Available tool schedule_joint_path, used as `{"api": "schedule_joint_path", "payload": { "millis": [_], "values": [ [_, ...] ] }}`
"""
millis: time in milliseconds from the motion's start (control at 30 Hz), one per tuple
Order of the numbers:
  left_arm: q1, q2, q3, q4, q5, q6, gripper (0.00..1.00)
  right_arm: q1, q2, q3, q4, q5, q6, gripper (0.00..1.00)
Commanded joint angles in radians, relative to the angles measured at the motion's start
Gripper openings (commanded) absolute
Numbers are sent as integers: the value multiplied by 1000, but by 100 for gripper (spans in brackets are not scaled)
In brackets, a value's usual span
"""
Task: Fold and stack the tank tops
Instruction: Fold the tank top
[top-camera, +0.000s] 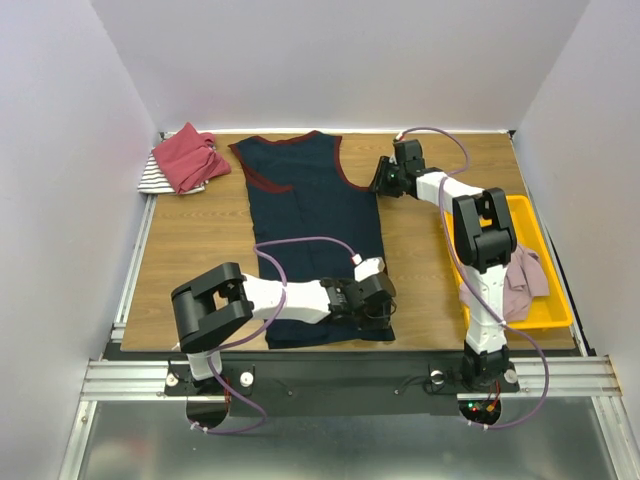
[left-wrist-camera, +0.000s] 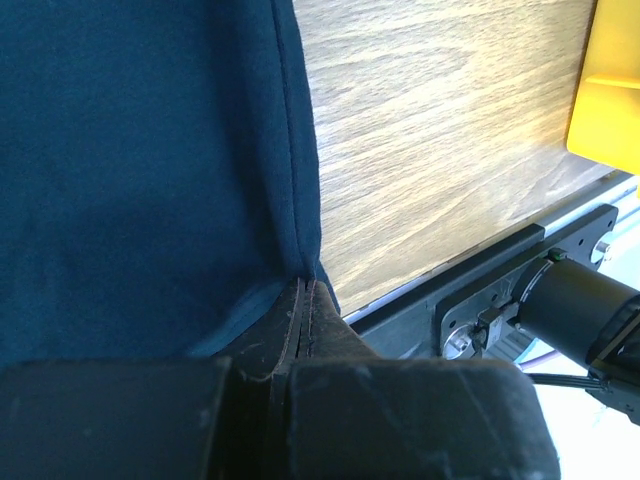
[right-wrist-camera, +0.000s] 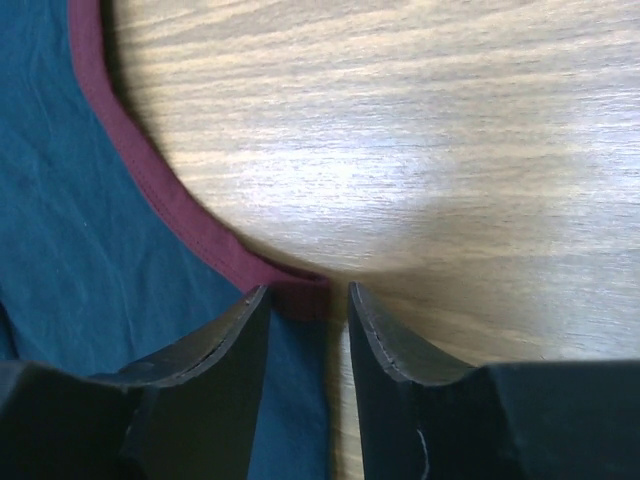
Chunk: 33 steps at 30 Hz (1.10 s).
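Across the middle of the bench (top-camera: 200, 255) the navy tank top (top-camera: 310, 220) lies spread flat, with its neck and armholes toward the top of the overhead frame and its hem toward the bottom. Its maroon trim (right-wrist-camera: 150, 190) edges the armhole curve in the right wrist view. At the lower right corner of the hem, the left end effector (top-camera: 376, 296) is closed tight. The left wrist view shows its fingers (left-wrist-camera: 335, 345) pressed together with the corner of the navy cloth pinched at their tips. At the garment's right edge, just under the armhole, the right end effector (top-camera: 383, 180) sits low on the wood with its jaws a narrow gap apart. They straddle the end of the maroon trim where it meets the side edge and are not clamped on it. In the upper left corner of the overhead frame, a red tank top (top-camera: 188, 158) lies crumpled on top of a black-white striped tank top (top-camera: 153, 182). Along the right side of the bench sits a yellow tray (top-camera: 528, 215). A pale pink tank top (top-camera: 522, 285) is bunched in its lower end, partly hidden behind the right arm.
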Motion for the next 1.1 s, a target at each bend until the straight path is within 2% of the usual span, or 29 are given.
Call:
{"api": "schedule_joint_path", "payload": {
  "millis": [0, 300, 400, 567, 733, 1067],
  "values": [
    [0, -67, -28, 30, 10, -9, 0, 17, 34, 27, 17, 45, 21, 42],
    [0, -95, -51, 71, 10, 0, 0, 17, 3, 17, 29, 86, 57, 14],
    [0, -112, -69, 94, 10, 2, 0, 17, -9, 17, 31, 100, 68, 10],
    [0, -156, -112, 122, -5, -1, 0, 20, -47, 11, 35, 111, 94, 6],
    [2, -270, -245, 182, -36, -79, 0, 43, -63, 50, 34, 108, 106, 6],
    [2, -469, -479, 208, -63, -241, 0, 173, -9, 178, 17, 157, 142, 5]
  ]
}}
